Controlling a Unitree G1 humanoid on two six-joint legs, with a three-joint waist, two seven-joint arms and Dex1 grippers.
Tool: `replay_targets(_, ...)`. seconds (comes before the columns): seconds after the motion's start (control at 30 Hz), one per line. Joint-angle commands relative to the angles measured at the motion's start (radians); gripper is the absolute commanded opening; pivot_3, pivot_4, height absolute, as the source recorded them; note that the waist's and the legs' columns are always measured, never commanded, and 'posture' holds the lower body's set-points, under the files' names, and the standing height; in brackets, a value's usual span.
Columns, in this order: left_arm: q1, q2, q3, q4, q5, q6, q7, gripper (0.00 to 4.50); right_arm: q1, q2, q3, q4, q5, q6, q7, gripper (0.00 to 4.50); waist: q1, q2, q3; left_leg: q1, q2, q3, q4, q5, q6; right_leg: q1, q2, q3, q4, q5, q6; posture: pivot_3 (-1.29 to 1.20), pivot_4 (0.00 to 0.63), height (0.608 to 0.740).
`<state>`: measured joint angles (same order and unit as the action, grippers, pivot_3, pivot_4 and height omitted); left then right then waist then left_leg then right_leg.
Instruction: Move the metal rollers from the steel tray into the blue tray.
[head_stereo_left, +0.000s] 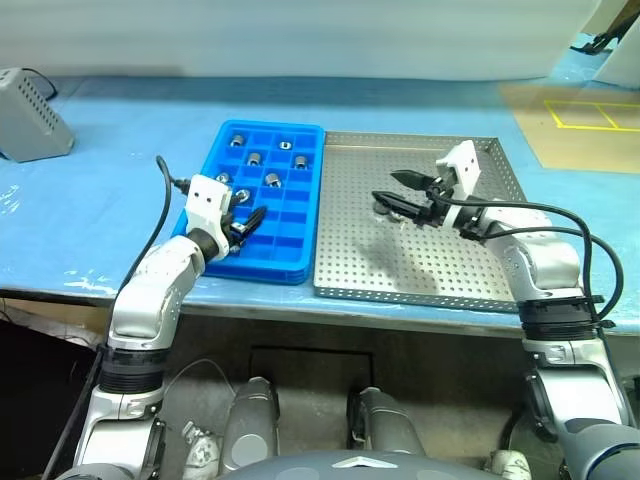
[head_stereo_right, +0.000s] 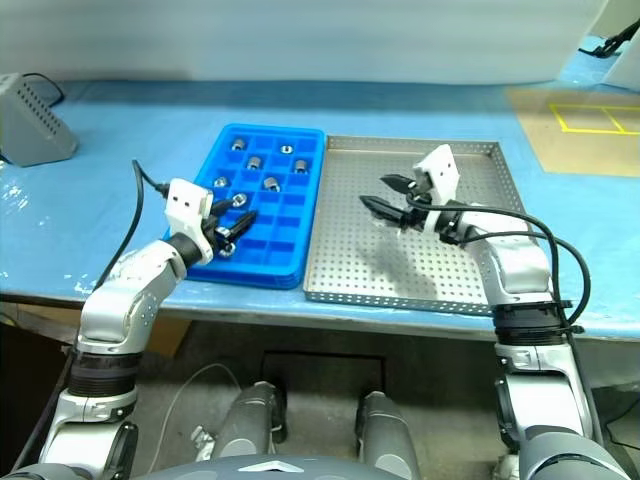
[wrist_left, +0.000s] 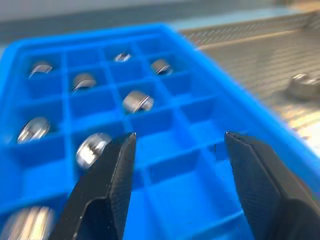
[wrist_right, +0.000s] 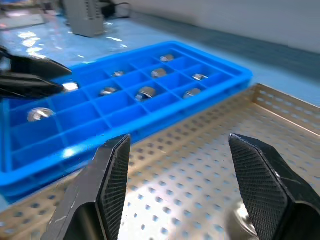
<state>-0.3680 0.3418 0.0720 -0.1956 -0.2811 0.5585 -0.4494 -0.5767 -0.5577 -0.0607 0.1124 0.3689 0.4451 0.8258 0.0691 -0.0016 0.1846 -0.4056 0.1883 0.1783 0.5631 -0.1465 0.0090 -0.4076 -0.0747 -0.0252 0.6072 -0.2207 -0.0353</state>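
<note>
Meanwhile the left gripper (head_stereo_left: 244, 222) hung over the blue tray (head_stereo_left: 300, 262), fingers apart and empty — several metal rollers (head_stereo_left: 272, 180) sat in its compartments. Over the steel tray (head_stereo_left: 420, 275) the right gripper (head_stereo_left: 392, 190) stood spread, holding nothing — one roller (head_stereo_left: 383, 208) lay just beneath it.

Metal rollers (head_stereo_left: 271, 180) dot the blue tray (head_stereo_left: 300, 262).

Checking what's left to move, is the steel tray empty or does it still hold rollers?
Not empty. One metal roller lies on the steel tray's perforated floor, just below the right gripper; the rest sit in the blue tray.
</note>
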Motion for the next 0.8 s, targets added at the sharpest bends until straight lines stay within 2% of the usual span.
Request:
replay_targets(0.03,-0.015,0.005,-0.012,-0.003,-0.021,-0.071,-0.057,3.03,-0.016,-0.055,-0.049,0.068,-0.045,-0.008,-0.053,3.19,-0.004,0.0,0.0,0.0,0.0,0.0,0.0,0.0,0.0,0.0,0.0,0.0,0.0,0.0,0.0,-0.14,0.15,0.74)
replay_targets(0.07,-0.016,0.006,-0.014,-0.004,-0.024,-0.085,-0.069,3.03,-0.019,-0.063,-0.053,0.097,-0.053,-0.015,-0.061,3.19,-0.007,0.0,0.0,0.0,0.0,0.0,0.0,0.0,0.0,0.0,0.0,0.0,0.0,0.0,0.0,-0.14,0.15,0.74)
replay_targets(0.1,-0.02,0.0,-0.012,-0.005,-0.037,-0.101,-0.085,3.03,-0.106,0.019,-0.021,0.286,-0.104,-0.074,-0.15,3.19,-0.012,0.0,0.0,0.0,0.0,0.0,0.0,0.0,0.0,0.0,0.0,0.0,0.0,0.0,0.0,-0.15,0.15,0.74)
replay_targets(0.17,-0.026,-0.009,-0.011,-0.005,-0.051,-0.122,-0.103,3.03,-0.226,0.129,0.018,0.539,-0.174,-0.158,-0.264,3.19,-0.047,-0.001,-0.001,0.002,0.001,0.001,0.001,0.0,0.0,0.0,0.001,0.001,0.002,0.001,-0.001,-0.15,0.15,0.74)
replay_targets(0.23,-0.027,-0.015,-0.016,0.0,-0.052,-0.144,-0.115,3.03,-0.297,0.169,0.015,0.689,-0.211,-0.214,-0.293,3.19,-0.063,-0.001,-0.001,0.002,0.001,0.001,0.003,0.001,-0.002,-0.003,0.001,0.001,0.004,0.003,-0.005,-0.15,0.15,0.74)
replay_targets(0.3,-0.025,-0.018,-0.023,0.007,-0.052,-0.16,-0.122,3.03,-0.345,0.183,0.007,0.796,-0.228,-0.259,-0.296,3.19,-0.059,0.001,0.0,0.001,0.003,0.0,0.002,0.002,-0.003,-0.005,0.001,0.0,0.007,0.003,-0.005,-0.15,0.15,0.74)
replay_targets(0.57,-0.009,-0.017,-0.028,0.008,-0.047,-0.195,-0.109,3.03,-0.439,0.21,0.011,1.118,-0.283,-0.394,-0.253,3.19,-0.049,0.003,-0.001,-0.006,0.003,0.001,0.008,0.001,0.001,-0.011,0.001,0.0,0.009,0.003,-0.006,-0.1,0.15,0.74)
replay_targets(0.8,0.016,-0.017,-0.026,-0.011,-0.047,-0.197,-0.089,3.03,-0.436,0.209,0.029,1.181,-0.315,-0.438,-0.115,3.19,-0.043,0.003,-0.001,-0.004,0.004,0.001,0.013,0.0,0.001,-0.009,0.0,0.0,0.016,0.003,-0.006,-0.09,0.15,0.74)
